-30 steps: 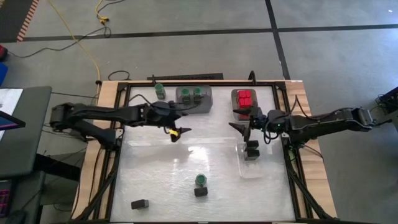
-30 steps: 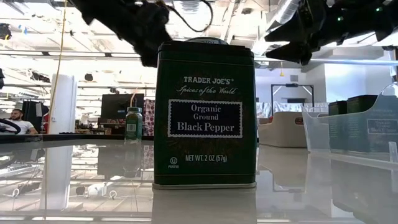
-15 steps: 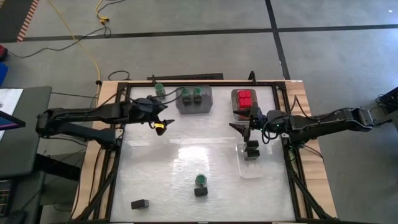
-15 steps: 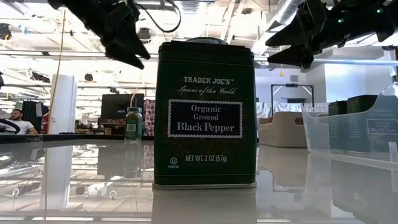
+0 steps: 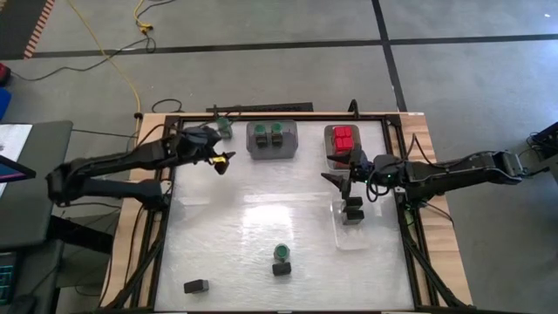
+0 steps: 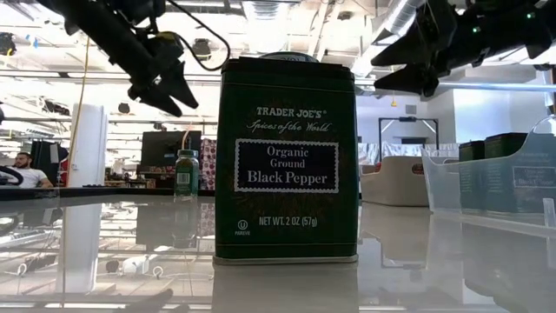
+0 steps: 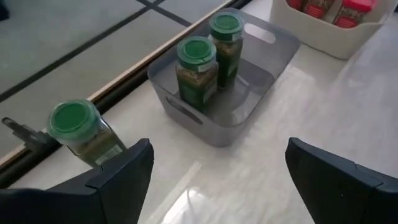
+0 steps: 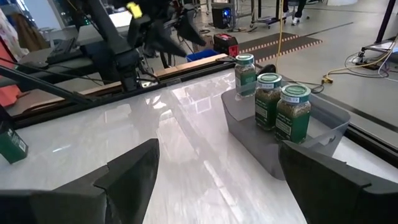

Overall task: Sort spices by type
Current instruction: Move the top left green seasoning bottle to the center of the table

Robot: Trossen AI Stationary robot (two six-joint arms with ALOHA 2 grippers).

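Your left gripper (image 5: 220, 160) hangs open and empty in the upper left of the overhead frame, just beside a lone green-lidded jar (image 5: 225, 127) near the table's far edge; two more green-lidded jars (image 7: 211, 56) stand in the grey tray (image 5: 272, 148); your right gripper (image 5: 338, 178) waits spread wide, holding nothing, between the red-topped boxes (image 5: 344, 137) and the clear tray (image 5: 357, 237) of black tins (image 5: 353, 209).

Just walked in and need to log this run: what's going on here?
The robot is sorting spices. The left pincer, open and empty, hangs near a lone green-lidded jar outside the grey tray, which holds two such jars. The right pincer, also open, waits between the red-topped boxes and the black tins.
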